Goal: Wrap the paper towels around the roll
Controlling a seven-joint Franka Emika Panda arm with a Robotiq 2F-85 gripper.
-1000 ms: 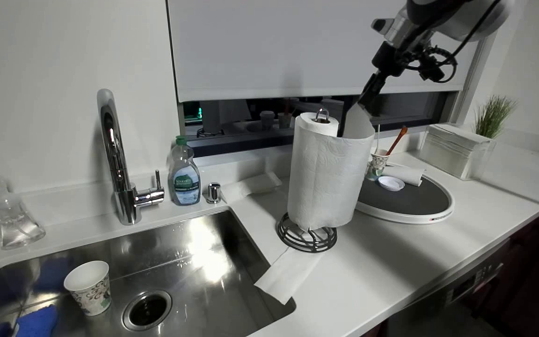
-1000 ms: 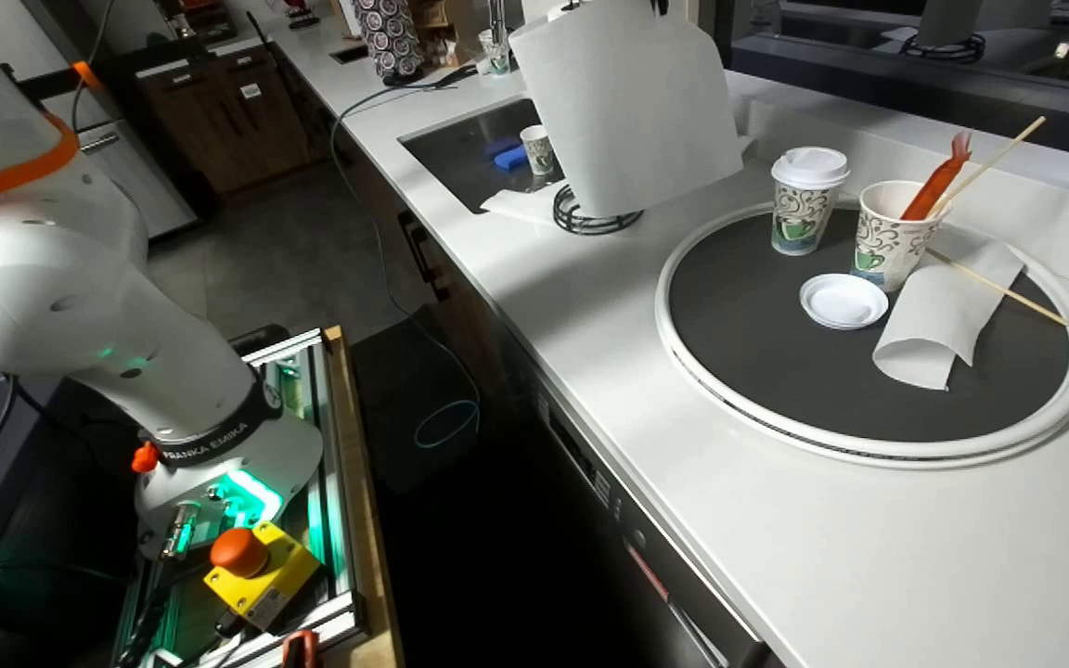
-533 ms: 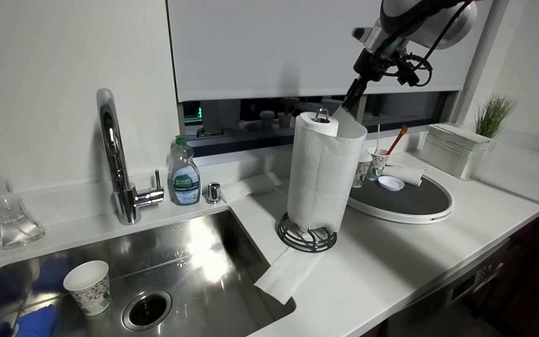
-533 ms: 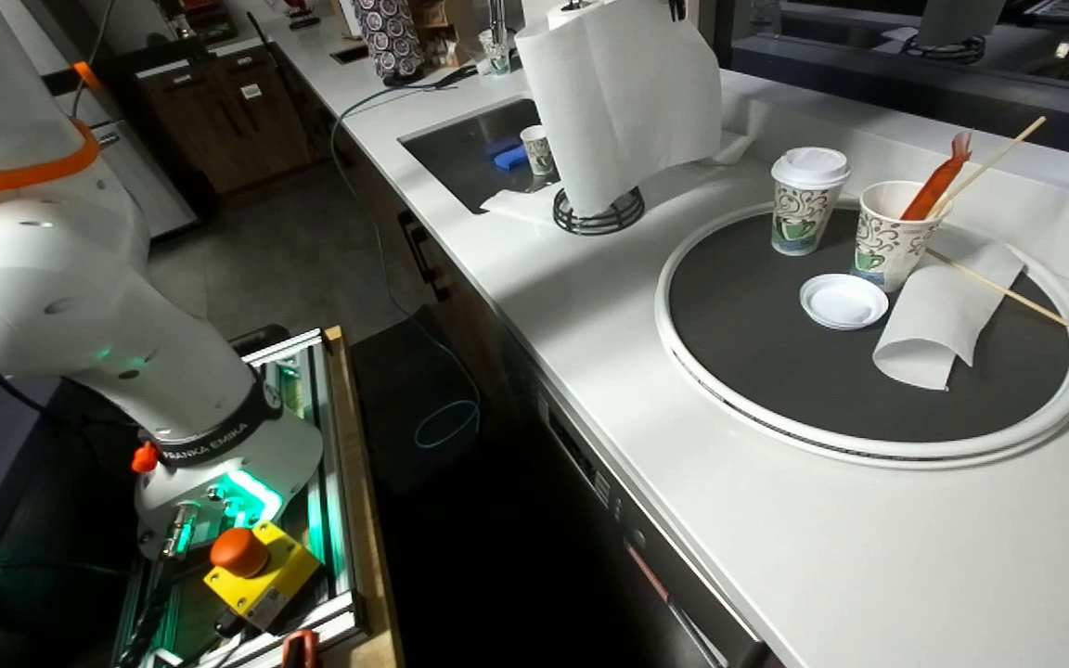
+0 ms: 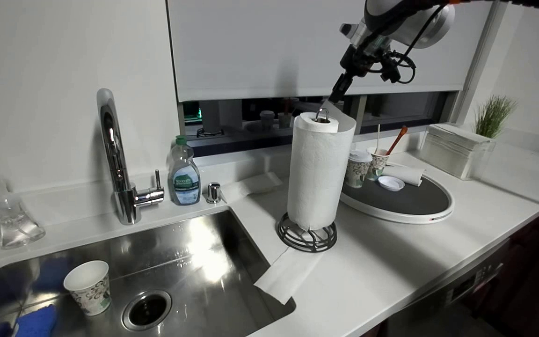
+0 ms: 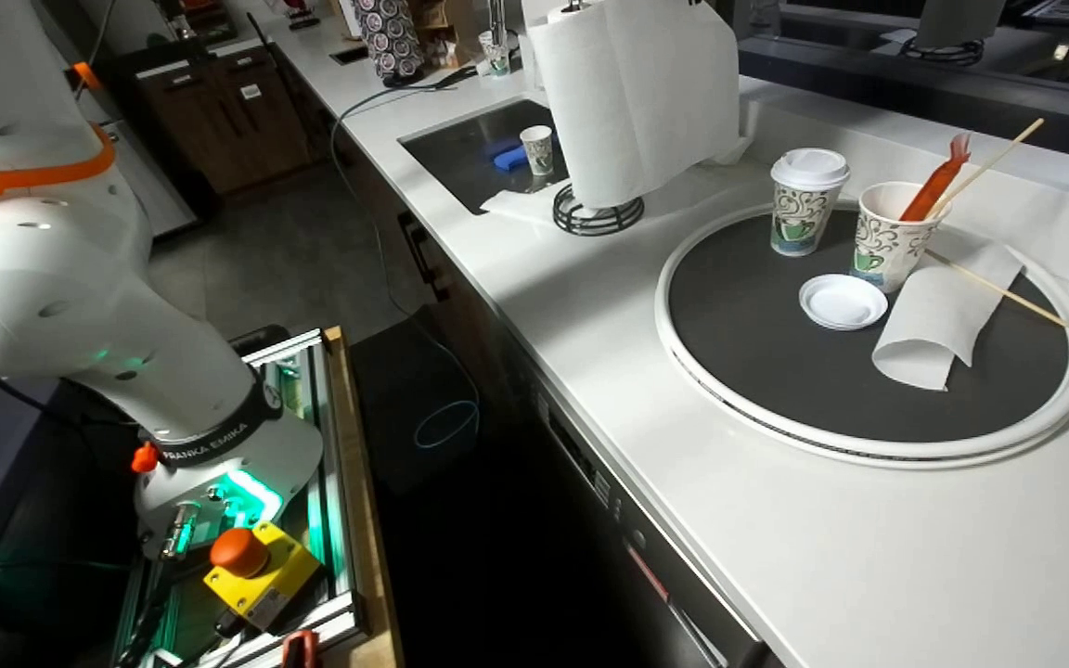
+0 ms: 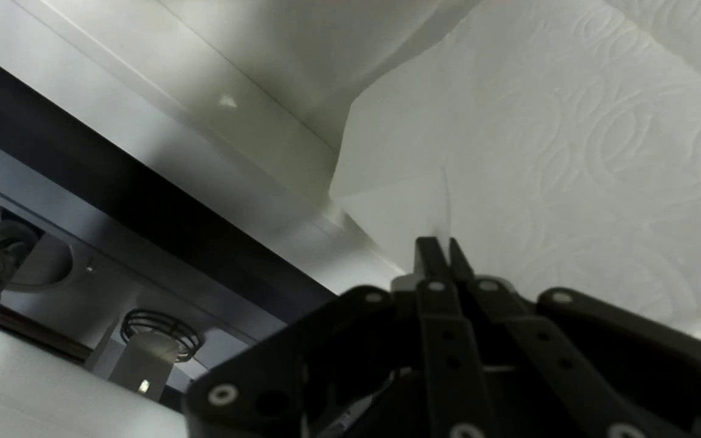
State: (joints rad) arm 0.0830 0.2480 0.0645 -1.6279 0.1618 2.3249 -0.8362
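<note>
The roll [image 5: 314, 182] stands upright on a dark wire holder [image 5: 293, 234]; it also shows in an exterior view [image 6: 581, 102]. The paper towels [image 5: 346, 128] are a loose white sheet that curves off the roll and around behind it. In an exterior view the sheet [image 6: 683, 88] hangs wide to the right of the roll. My gripper [image 5: 333, 99] is above and behind the roll's top, near the window. In the wrist view the gripper [image 7: 443, 242] is shut on the top edge of the sheet [image 7: 569, 158]. The sheet's far end is partly hidden behind the roll.
A steel sink [image 5: 190, 262] with a paper cup [image 5: 89, 288] lies beside the holder. A round dark turntable [image 6: 757, 353] holds a lidded cup [image 6: 804, 204] and a cup with sticks. A white paper strip [image 5: 288, 276] lies under the holder. The window ledge [image 7: 223, 140] is close behind.
My gripper has moved left in an exterior view, around behind the roll, carrying the sheet's edge. The sheet now curves closer against the roll, and the lidded cup has come into view beside it.
</note>
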